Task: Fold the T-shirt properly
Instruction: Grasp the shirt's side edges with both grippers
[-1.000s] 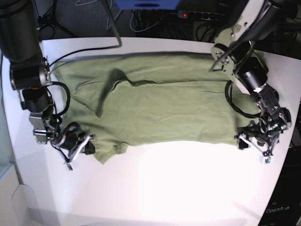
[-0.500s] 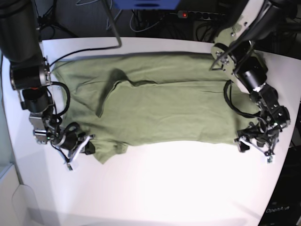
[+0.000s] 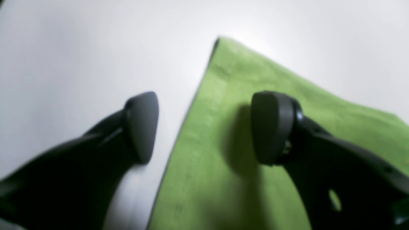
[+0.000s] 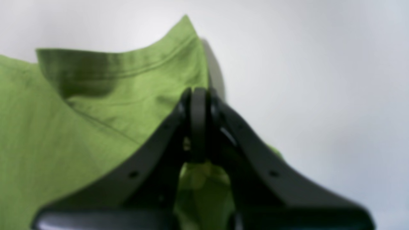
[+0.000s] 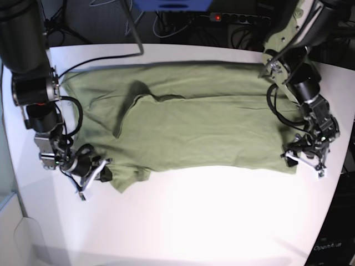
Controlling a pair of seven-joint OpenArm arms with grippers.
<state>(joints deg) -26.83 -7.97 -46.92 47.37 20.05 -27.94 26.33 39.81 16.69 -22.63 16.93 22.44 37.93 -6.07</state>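
The plain olive-green short-sleeved T-shirt of thin soft fabric [image 5: 183,124] lay spread flat across the white surface [image 5: 211,221], lightly creased, one sleeve bunched at its corner.

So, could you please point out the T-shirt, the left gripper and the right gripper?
T-shirt [image 5: 188,130], base view, middle of the cloth.
Left gripper [image 3: 204,127], left wrist view, between open fingertips.
Right gripper [image 4: 198,124], right wrist view, closed fingertips.

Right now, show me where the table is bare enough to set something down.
The widest bare stretch of table lies along the near edge, below the T-shirt hem, between the right tool and the left tool. The far strip behind the shirt is thin. Both near corners of the shirt are crowded by tools.
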